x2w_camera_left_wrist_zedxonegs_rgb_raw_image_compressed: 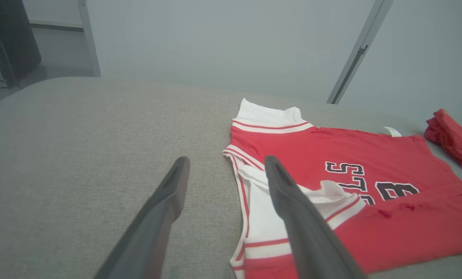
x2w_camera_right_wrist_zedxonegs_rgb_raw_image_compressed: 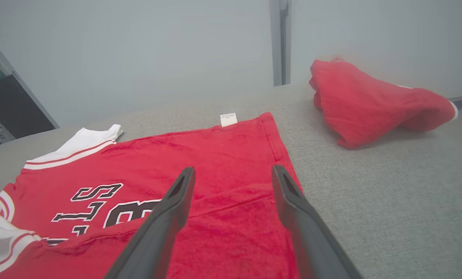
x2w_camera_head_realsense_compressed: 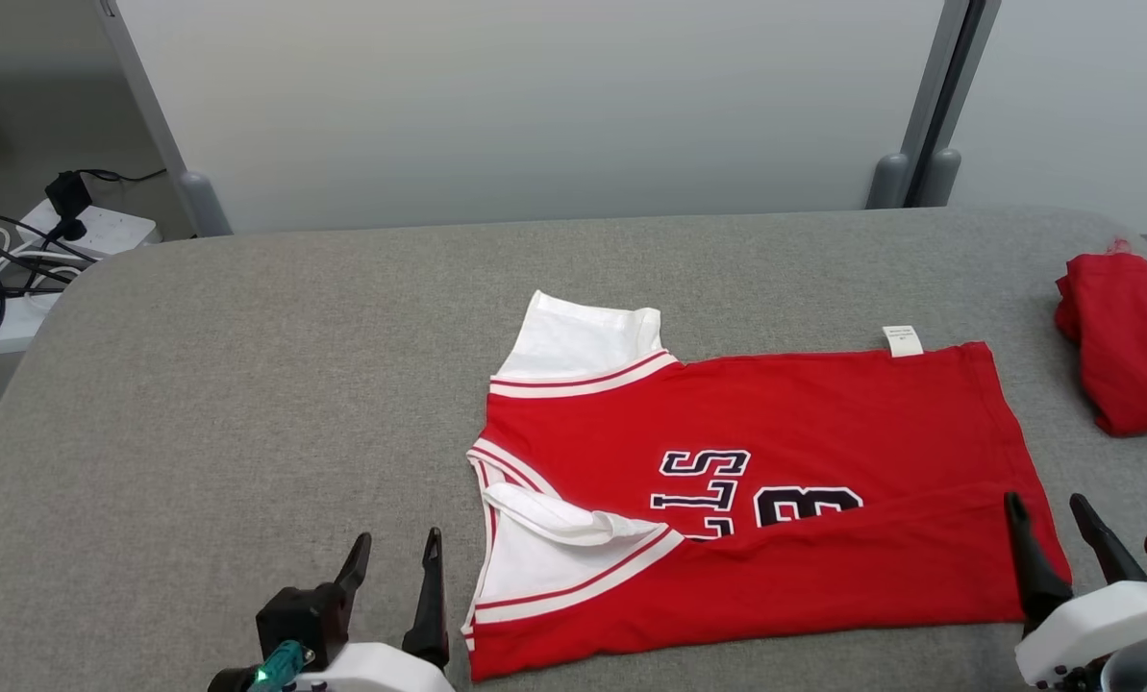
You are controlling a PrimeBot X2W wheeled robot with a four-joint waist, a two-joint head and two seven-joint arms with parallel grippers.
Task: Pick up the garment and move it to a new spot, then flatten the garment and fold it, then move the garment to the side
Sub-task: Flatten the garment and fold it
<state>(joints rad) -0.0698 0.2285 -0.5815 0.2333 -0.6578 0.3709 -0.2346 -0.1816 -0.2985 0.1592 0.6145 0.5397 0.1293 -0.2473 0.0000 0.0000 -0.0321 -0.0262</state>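
Left fingers (x2w_camera_head_realsense_compressed: 431,596) and right fingers (x2w_camera_head_realsense_compressed: 1027,553), spread and empty, by the red jersey (x2w_camera_head_realsense_compressed: 775,404).

One jersey (x2w_camera_head_realsense_compressed: 756,500) and one red bundle (x2w_camera_head_realsense_compressed: 1126,336) make two garments on one table (x2w_camera_head_realsense_compressed: 246,384). Two pincers show: the left pincer (x2w_camera_head_realsense_compressed: 397,538) and the right pincer (x2w_camera_head_realsense_compressed: 1046,500).

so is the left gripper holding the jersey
No, the left gripper stands open beside the jersey, its fingers gripping nothing.
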